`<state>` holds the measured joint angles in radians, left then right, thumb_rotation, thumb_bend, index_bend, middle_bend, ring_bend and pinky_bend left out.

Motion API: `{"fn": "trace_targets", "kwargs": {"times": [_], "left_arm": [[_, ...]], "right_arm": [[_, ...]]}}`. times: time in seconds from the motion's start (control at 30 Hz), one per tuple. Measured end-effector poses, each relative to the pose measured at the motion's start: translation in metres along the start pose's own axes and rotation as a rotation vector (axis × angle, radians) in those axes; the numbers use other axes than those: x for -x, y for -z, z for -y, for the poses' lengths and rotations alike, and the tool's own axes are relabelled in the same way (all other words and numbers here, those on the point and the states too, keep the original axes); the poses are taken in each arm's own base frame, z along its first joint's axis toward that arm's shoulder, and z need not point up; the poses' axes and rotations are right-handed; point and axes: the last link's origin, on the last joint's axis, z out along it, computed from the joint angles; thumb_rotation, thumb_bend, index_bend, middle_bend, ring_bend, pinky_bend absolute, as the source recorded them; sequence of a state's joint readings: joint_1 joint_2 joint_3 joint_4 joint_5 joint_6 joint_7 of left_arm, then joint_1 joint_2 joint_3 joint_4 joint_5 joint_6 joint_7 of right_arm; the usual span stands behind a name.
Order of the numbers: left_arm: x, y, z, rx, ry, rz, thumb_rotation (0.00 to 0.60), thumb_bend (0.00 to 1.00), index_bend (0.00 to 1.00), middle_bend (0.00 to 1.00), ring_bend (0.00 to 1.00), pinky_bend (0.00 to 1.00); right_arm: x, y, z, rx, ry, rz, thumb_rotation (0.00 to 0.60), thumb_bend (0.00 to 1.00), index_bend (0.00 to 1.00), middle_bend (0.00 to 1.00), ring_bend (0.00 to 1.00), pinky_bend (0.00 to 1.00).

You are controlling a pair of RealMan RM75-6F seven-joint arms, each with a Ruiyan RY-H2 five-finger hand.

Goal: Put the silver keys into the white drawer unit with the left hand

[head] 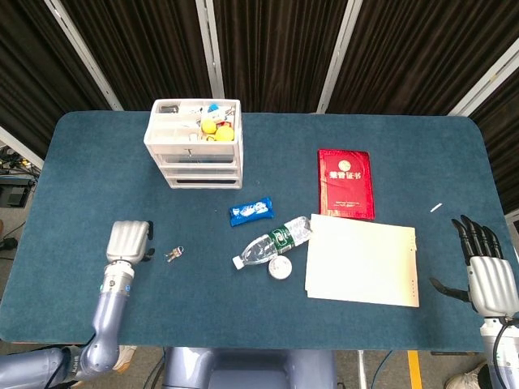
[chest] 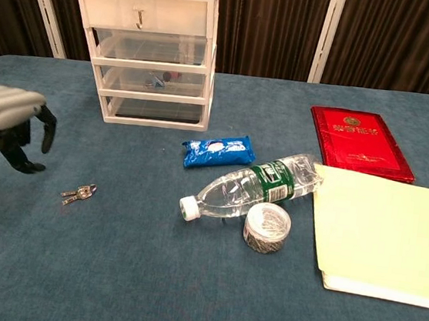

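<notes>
We see the left robot hand (chest: 9,125) empty, fingers loosely curled, beside the silver keys (chest: 79,192) at lower left; flat keys could slip the pinch, missing the white drawer unit (chest: 153,57).

A blue-covered table (head: 405,138) fills the frame; dark pleated curtains (head: 276,49) with pale slanted rails (head: 209,49) span the top
</notes>
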<state>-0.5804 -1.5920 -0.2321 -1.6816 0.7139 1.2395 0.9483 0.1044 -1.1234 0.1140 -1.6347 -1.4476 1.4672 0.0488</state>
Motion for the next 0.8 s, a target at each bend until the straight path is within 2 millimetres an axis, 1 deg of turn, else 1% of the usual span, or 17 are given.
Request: {"fn": "trace_targets", "kwargs": {"times": [0.17, 0.53, 0.8], "left_arm": [[0.009, -0.003, -0.015, 0.01, 0.001, 0.038, 0.6, 0.29, 0.48, 1.0, 0.87, 0.75], [0.018, -0.012, -0.036, 0.021, 0.017, 0.059, 0.6, 0.3, 0.47, 1.0, 0.87, 0.75], [0.019, -0.017, -0.049, 0.036, 0.02, 0.054, 0.6, 0.3, 0.47, 1.0, 0.87, 0.75]], "right_arm": [[0.0, 0.0, 0.0, -0.002, -0.003, -0.001, 0.6, 0.04, 0.0, 0.0, 0.0, 0.0], [-0.001, 0.0, 0.0, -0.001, -0.006, -0.001, 0.6, 0.04, 0.0, 0.0, 0.0, 0.0], [-0.001, 0.0, 0.0, -0.001, -0.008, -0.004, 0.6, 0.04, 0.0, 0.0, 0.0, 0.0]]}}
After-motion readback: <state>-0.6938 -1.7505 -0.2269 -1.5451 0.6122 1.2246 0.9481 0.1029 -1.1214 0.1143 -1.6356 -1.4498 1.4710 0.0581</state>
